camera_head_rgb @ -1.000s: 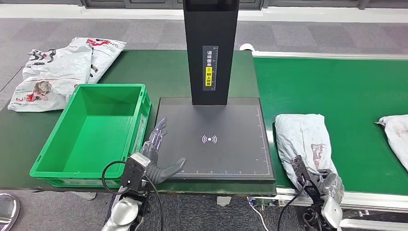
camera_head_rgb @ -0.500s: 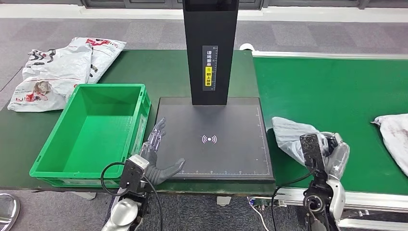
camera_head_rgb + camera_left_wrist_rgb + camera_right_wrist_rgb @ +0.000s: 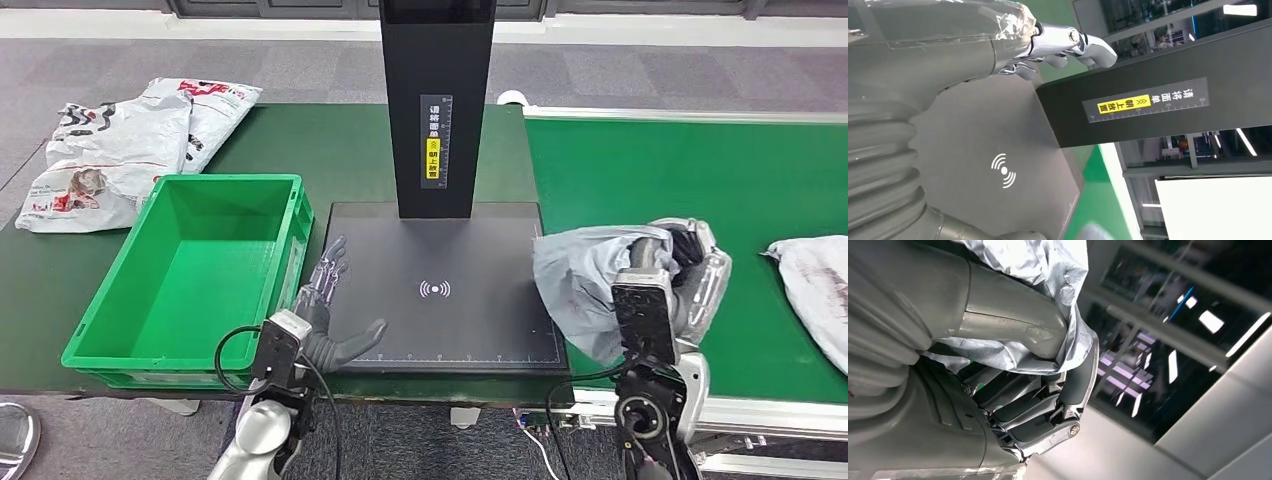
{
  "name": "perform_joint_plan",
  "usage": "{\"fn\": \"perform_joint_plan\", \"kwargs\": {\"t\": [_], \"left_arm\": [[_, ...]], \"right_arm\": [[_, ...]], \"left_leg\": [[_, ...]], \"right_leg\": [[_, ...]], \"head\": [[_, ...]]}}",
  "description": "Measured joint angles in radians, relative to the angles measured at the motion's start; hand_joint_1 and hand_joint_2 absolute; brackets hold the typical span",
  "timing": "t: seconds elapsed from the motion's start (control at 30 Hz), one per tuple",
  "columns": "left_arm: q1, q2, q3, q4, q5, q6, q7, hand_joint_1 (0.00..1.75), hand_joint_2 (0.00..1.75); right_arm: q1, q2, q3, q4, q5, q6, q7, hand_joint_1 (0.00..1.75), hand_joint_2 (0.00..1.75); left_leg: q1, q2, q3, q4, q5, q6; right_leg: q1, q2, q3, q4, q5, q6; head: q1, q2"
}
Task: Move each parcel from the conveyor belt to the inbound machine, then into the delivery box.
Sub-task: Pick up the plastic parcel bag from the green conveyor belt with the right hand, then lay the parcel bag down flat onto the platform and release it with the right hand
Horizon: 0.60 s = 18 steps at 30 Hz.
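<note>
Held parcel [image 3: 585, 285]: grey poly bag, gripped by right hand [image 3: 690, 280], raised off conveyor belt [image 3: 690, 180]; crumpled bulk hangs toward inbound machine, overlapping right edge of its pad.
Right hand: closed on parcel, thumb and fingers [image 3: 1023, 410] wrapped into film.
Left hand [image 3: 325, 315]: holds nothing, fingers extended and apart, resting at left front corner of pad.
Inbound machine [image 3: 440, 290]: flat black pad with scan mark, black column behind.
Key relation: pad centre lies to robot's left of held parcel; left hand the nearer to pad centre; long axis of parcel unclear while bunched.
Delivery box [image 3: 290, 260]: green crate, just left of pad, nearer left hand.
Waiting parcel [image 3: 815, 290]: on belt, well right.
Spare bags [image 3: 120, 145]: on bench, far left.
</note>
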Motion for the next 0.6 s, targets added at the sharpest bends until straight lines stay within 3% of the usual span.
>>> {"fn": "perform_joint_plan", "kwargs": {"t": [0.33, 0.6], "left_arm": [[-0.037, -0.008, 0.000, 0.036, 0.016, 0.001, -0.021, 0.00, 1.75], [-0.054, -0.010, -0.003, 0.067, 0.030, 0.001, -0.033, 0.00, 1.75]], "right_arm": [[-0.129, 0.012, 0.172, 0.083, -0.013, 0.054, -0.006, 1.75, 1.75], [-0.226, 0.036, 0.256, 0.196, -0.020, 0.073, -0.012, 1.75, 1.75]], "left_leg": [[0.000, 0.000, 0.000, 0.000, 0.001, -0.001], [0.000, 0.000, 0.000, 0.000, 0.001, -0.001]], "right_leg": [[0.000, 0.000, 0.000, 0.000, 0.000, 0.000], [0.000, 0.000, 0.000, 0.000, 0.000, 0.000]], "head": [[0.000, 0.000], [0.000, 0.000]]}}
